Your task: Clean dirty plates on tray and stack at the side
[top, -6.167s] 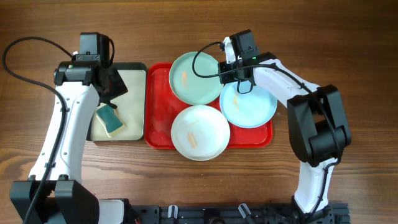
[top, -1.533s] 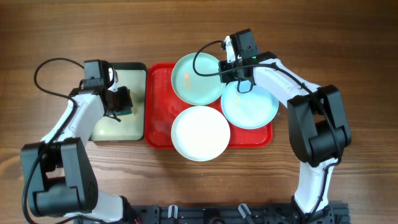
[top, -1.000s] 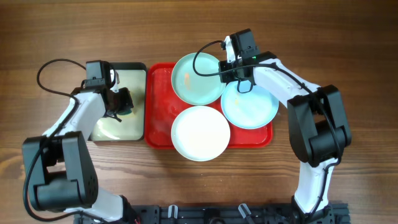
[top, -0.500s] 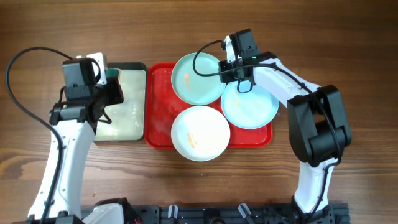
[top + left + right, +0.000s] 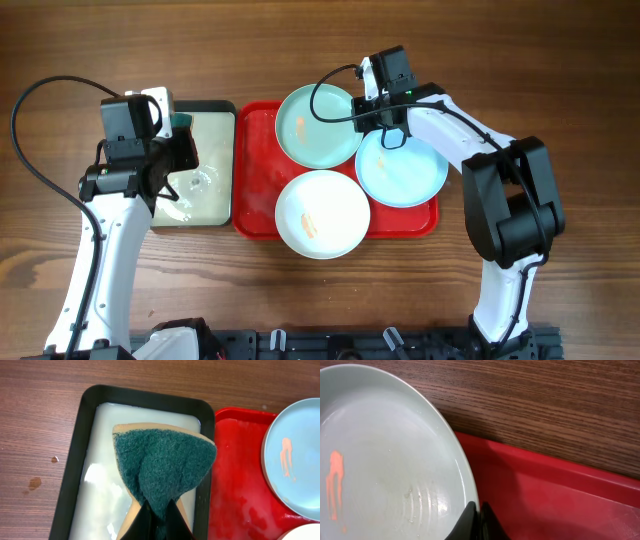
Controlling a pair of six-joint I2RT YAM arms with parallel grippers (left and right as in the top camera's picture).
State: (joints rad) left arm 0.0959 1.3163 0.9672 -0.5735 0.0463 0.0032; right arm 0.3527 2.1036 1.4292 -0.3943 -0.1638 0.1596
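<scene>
The red tray [image 5: 255, 170] carries three plates: a pale aqua one [image 5: 315, 125] at the back, a blue one [image 5: 400, 170] on the right and a white one [image 5: 322, 213] in front. The aqua and white plates show orange smears. My right gripper [image 5: 375, 128] is shut on the aqua plate's right rim; the wrist view shows the rim [image 5: 465, 475] pinched between the fingers of that gripper [image 5: 477, 510]. My left gripper [image 5: 159, 510] is shut on a green-and-yellow sponge [image 5: 162, 467], held above the small tray.
A small dark-rimmed tray [image 5: 228, 165] with pale soapy water stands left of the red tray, touching it. Its surface ripples under the sponge. Bare wooden table [image 5: 560, 90] lies all around. A black cable [image 5: 40, 95] loops at the far left.
My left gripper has lifted the sponge out of the small tray and moved back and left. Ripples have appeared in the water. The right arm has not moved.
</scene>
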